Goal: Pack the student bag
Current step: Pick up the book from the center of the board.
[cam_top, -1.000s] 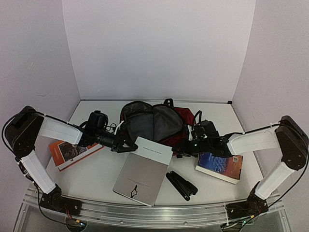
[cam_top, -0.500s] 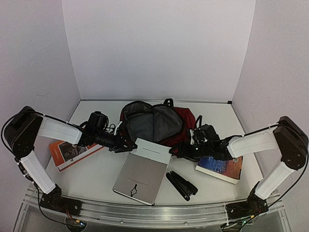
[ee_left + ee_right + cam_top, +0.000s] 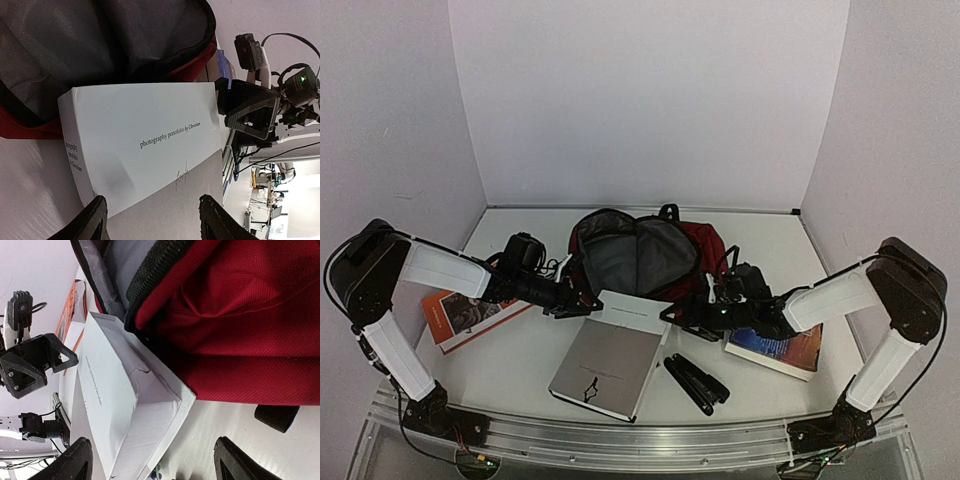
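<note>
The student bag point(image 3: 705, 248), dark red, lies at the back centre with its mouth unzipped and its grey lining point(image 3: 630, 255) showing. A white and grey photography book point(image 3: 610, 360) lies in front of it, far edge against the bag's rim point(image 3: 190, 70). My left gripper point(image 3: 582, 303) is open at the book's far left corner, its fingers point(image 3: 92, 220) spread over the cover point(image 3: 145, 140). My right gripper point(image 3: 675, 312) is open at the book's far right corner point(image 3: 170, 400), beside the red fabric point(image 3: 240, 330), with nothing gripped.
An orange book point(image 3: 460, 315) lies under the left arm. A blue book point(image 3: 775, 345) lies under the right forearm. A black folded object point(image 3: 695, 383) sits near the front edge, right of the white book. A black strap end point(image 3: 275, 417) lies by the bag.
Both grippers have opened. The right gripper has stayed at the book's far right corner. The book has shifted slightly toward the front left.
</note>
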`<state>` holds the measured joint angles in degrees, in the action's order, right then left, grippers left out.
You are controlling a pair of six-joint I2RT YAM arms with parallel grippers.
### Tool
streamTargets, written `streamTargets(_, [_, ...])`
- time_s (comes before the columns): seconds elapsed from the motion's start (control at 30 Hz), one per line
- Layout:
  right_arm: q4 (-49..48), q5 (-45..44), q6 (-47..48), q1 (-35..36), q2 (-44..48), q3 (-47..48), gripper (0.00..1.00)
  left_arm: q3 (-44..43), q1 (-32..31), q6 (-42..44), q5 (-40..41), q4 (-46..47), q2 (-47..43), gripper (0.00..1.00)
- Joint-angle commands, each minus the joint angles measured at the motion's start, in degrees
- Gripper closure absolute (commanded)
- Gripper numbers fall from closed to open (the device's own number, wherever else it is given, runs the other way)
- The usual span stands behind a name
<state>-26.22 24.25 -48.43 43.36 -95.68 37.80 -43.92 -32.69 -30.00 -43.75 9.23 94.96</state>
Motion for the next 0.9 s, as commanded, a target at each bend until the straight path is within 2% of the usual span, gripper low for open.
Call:
streamTargets(0.0, [-6.6, 2.9, -2.3, 0.6, -2.9, 0.8, 0.19, -1.1, 0.2, 0.6, 1.5, -1.6, -1.0, 0.38])
streamTargets(0.3, [-13.1, 5.5, -5.5, 2.3, -7.1, 2.2, 0.33, -0.8, 0.2, 0.2, 0.8, -0.7, -0.7, 0.38])
streamTargets(0.57, [-18.5, 6.3, -8.1, 3.1, -10.8, 3.5, 0.37, -0.5, 0.2, -0.5, 0.3, 0.1, -0.7, 0.38])
streamTargets(0.77, [-22.0, 5.4, -9.2, 3.3, -10.9, 3.4, 0.57, 0.1, 0.2, -1.1, 0.3, 0.5, -1.7, 0.37])
streamTargets(0.87, [-22.8, 4.5, -8.8, 3.3, -9.1, 2.8, 0.63, 0.0, 0.2, -0.8, 1.2, -0.7, -3.2, 0.36])
